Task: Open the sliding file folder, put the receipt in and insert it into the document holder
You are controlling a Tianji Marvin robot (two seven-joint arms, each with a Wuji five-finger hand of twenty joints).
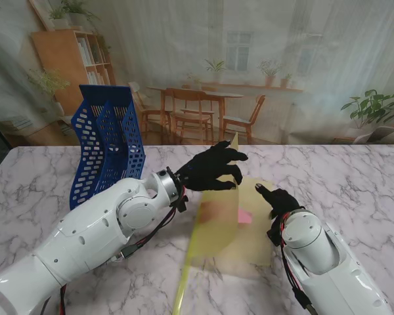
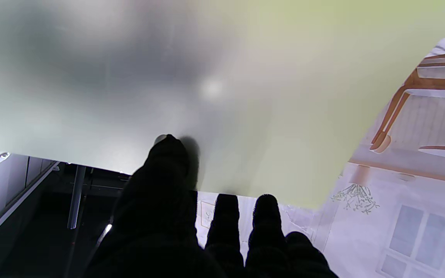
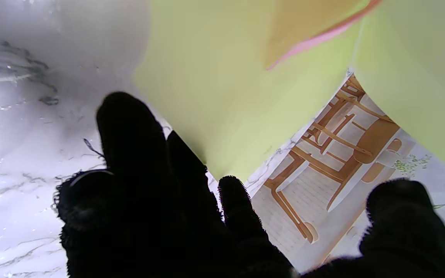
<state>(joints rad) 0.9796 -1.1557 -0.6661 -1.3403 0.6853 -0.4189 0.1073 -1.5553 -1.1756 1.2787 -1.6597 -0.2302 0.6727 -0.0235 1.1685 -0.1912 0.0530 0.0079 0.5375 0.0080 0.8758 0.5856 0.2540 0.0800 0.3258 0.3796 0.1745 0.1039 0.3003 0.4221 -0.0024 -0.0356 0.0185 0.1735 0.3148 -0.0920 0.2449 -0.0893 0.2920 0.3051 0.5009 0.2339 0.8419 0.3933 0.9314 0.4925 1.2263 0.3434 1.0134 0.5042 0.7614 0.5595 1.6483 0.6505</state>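
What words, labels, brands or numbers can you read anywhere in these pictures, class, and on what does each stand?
None can be read.
Pink receipt inside the yellow folder: any print is blurred through the cover.
Blue document holder: no label shows.
Left hand and right hand: plain black gloves.

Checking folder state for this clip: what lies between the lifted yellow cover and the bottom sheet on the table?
In the stand view, a pink receipt lies on the bottom sheet, under the cover that the left robot hand lifts.
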